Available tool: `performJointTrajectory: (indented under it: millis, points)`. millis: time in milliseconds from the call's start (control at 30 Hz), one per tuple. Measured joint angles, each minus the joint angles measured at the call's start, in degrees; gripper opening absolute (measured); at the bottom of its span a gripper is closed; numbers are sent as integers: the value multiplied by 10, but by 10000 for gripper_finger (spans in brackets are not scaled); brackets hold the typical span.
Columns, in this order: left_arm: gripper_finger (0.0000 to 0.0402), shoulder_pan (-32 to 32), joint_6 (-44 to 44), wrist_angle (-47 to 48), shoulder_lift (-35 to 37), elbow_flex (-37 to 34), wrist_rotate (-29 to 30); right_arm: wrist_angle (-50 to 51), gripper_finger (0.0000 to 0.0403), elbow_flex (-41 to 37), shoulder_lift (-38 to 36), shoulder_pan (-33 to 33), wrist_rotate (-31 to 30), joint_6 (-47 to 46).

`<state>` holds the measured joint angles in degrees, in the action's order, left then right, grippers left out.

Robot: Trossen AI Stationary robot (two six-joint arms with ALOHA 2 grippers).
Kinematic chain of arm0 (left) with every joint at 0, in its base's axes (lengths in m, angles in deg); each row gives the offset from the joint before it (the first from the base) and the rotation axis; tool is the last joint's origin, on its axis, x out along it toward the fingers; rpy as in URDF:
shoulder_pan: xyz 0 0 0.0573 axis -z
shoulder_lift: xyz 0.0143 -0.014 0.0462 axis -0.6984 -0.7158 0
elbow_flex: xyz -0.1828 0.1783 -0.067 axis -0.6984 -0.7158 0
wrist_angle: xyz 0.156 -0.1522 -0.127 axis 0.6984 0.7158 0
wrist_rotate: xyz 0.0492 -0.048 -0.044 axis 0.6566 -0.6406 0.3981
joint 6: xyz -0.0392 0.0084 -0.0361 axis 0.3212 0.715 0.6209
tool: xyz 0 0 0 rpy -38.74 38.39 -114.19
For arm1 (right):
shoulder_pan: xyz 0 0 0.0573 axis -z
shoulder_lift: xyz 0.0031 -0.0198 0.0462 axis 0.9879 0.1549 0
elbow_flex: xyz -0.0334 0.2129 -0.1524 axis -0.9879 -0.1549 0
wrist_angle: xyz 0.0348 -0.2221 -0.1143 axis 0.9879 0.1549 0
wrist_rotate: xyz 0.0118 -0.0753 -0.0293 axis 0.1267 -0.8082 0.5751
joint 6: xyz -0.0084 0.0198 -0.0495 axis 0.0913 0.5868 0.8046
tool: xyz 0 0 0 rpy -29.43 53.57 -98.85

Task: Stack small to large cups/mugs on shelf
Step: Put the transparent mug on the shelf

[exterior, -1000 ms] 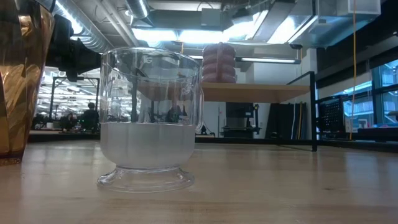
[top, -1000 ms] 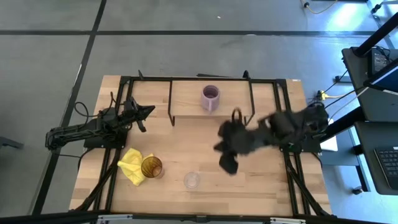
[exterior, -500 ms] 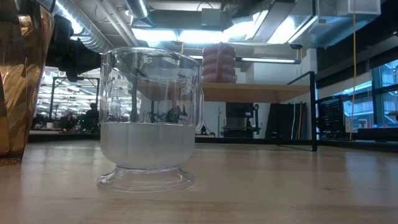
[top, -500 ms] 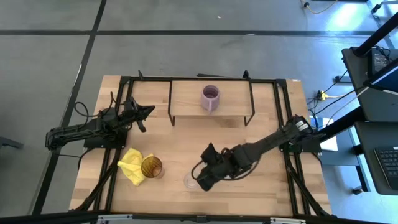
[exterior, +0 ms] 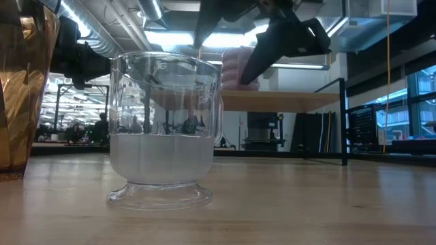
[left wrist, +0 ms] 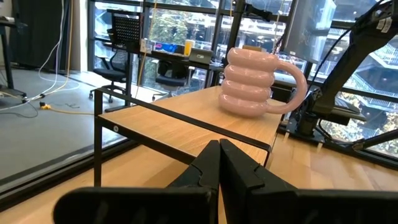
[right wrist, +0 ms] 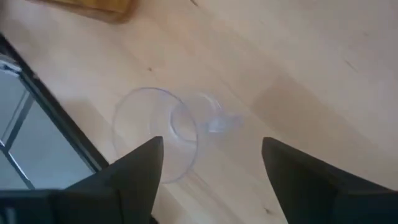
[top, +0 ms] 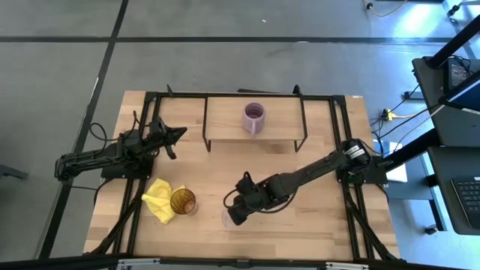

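A small clear glass cup (top: 229, 220) (exterior: 165, 129) stands on its foot on the table near the front edge. My right gripper (top: 234, 211) (right wrist: 211, 163) hovers open just above it, slanting down, one finger over the cup's rim and clear of it. A purple ribbed mug (top: 254, 118) (left wrist: 256, 84) stands on the shelf (top: 225, 126) at the back. An amber tumbler (top: 182, 201) stands left of the clear cup. My left gripper (top: 180, 133) (left wrist: 219, 163) waits shut at the left, pointing level toward the shelf.
A crumpled yellow cloth (top: 158, 198) lies beside the amber tumbler (exterior: 17, 88), on its left. The shelf's black wire legs (top: 207, 124) stand between my left gripper and the mug. Black frame rails (top: 351, 199) run along the table's sides.
My right gripper has come down from mid-table, below the shelf's right end, toward the near edge and the left. It now hangs just over the clear cup and shows in the low view. The cups have not moved.
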<state>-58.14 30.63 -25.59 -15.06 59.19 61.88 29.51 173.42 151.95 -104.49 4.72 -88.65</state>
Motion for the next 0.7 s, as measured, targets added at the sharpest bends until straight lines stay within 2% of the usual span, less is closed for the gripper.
performJointTrajectory:
  millis: [400, 700]
  points:
    - [0, 0, 0, 0, 0, 0, 0, -41, 273, -14, 0, -31, 4, -64]
    - [0, 0, 0, -1, 0, 0, 0, -79, 219, -14, 25, -38, 8, -73]
